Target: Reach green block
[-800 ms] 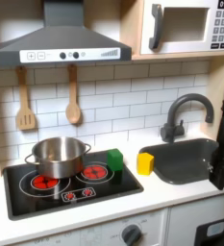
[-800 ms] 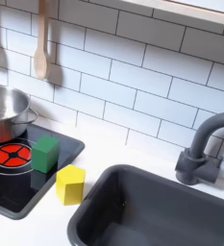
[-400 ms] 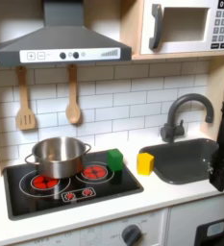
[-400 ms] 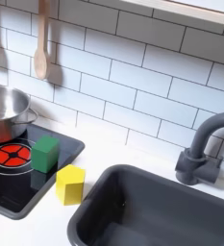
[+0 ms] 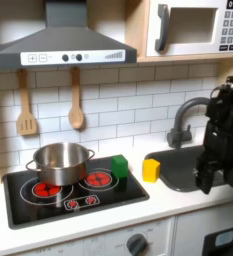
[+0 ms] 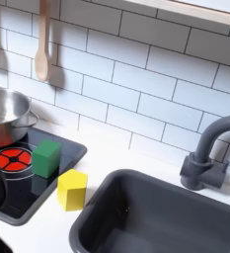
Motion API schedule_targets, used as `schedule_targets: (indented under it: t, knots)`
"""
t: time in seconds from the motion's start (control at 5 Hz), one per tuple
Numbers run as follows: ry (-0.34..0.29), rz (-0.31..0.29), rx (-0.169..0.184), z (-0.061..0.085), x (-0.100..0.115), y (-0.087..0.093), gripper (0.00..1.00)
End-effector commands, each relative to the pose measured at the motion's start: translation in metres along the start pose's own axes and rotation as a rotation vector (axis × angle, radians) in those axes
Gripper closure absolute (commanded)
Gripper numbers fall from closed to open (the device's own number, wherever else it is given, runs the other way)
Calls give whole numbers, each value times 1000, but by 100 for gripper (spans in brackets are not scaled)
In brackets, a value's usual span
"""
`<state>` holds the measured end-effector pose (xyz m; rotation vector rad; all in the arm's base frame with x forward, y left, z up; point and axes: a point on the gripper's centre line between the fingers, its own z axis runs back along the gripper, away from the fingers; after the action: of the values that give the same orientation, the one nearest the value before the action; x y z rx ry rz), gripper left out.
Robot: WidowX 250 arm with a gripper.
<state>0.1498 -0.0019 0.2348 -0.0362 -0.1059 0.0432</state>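
Our gripper [image 5: 204, 184] hangs at the end of the black arm over the sink [image 5: 178, 163], at the right end of the countertop [image 5: 178, 205] in the first exterior view. It is dark and blurred against the basin, so we cannot tell whether its jaws stand apart or together, and we see nothing held in them.

The green block [image 5: 119, 166] sits on the back right corner of the black cooktop [image 5: 48, 205], just beside the right-hand red burner ring. In the second exterior view the green block [image 6: 46, 158] shows on that same corner, close to the edge nearest the sink. It stands well apart from our gripper, with the yellow block between the two. We judge the reach has barely begun: the arm must cross the sink's edge and pass over or around the yellow block to arrive.

The yellow block [image 5: 151, 169] rests on the white countertop just off the cooktop's edge, near the green one but not touching it, so we would do well to come down from above.

We count one green block, one yellow block, one steel pot [image 5: 60, 162] on the left burner, one faucet [image 5: 193, 113], and two wooden utensils [image 5: 76, 108] hanging on the tiled wall.
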Motion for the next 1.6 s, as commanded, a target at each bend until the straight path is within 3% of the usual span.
schedule_targets:
  t: [0.0,1.0,1.4]
  knots:
    - [-35,-4,4,-2,30,11,0]
    - [-104,-23,9,-12,105,33,0]
    - [-109,-24,7,-19,133,32,0]
